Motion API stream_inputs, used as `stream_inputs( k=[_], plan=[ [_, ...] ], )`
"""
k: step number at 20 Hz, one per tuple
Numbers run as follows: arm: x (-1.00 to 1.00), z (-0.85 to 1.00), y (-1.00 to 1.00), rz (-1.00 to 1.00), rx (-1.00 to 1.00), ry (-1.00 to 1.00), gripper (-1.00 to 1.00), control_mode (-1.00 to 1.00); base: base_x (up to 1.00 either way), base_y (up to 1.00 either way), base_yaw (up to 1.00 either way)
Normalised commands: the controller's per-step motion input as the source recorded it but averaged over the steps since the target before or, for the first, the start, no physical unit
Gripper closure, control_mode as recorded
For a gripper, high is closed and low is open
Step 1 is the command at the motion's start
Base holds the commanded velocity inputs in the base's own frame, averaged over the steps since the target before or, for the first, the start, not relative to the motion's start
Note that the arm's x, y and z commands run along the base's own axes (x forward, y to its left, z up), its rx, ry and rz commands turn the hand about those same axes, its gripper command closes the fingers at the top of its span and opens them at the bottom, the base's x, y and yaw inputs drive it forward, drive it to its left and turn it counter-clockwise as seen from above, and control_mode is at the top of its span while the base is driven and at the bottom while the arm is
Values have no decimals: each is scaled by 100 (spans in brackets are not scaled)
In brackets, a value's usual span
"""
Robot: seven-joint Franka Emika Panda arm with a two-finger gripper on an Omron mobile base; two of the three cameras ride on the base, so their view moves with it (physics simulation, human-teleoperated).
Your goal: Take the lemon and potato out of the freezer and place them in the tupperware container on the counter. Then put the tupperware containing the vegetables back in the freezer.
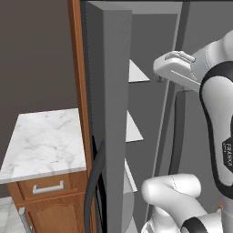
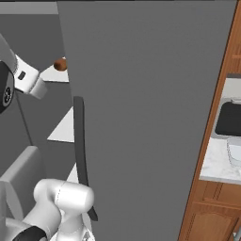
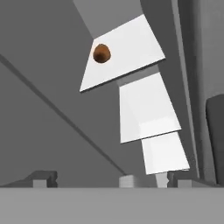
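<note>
The freezer (image 1: 157, 118) stands open, its white shelves (image 3: 131, 48) stacked one under another. The brown potato (image 3: 101, 53) lies on the top shelf near its far left corner, and it also peeks past the door edge as the potato (image 2: 60, 64). My gripper (image 3: 113, 180) is open and holds nothing. It hangs in front of the shelves, well short of the potato. My hand (image 1: 175, 68) reaches in at upper-shelf height. The tupperware container (image 2: 234, 151) sits on the counter (image 2: 214, 164) at the far right. The lemon is hidden.
The closed grey fridge door (image 2: 150, 117) with its long dark handle (image 2: 80, 141) stands between the shelves and the right counter. A second marble counter (image 1: 45, 139) over wooden drawers lies to the left. A dark appliance (image 2: 229, 117) sits behind the container.
</note>
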Motion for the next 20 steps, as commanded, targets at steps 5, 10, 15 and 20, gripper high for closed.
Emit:
stream_inputs(
  k=[5,10,15,20],
  plan=[
    [88,0,36,0,-5,-1,-100,-100,0,0,0],
    [92,0,19,0,-1,0,-100,-100,0,0,0],
    [87,0,6,0,0,0,-100,-100,0,0,0],
    [75,0,8,0,-2,0,-100,-100,0,0,0]
  ],
)
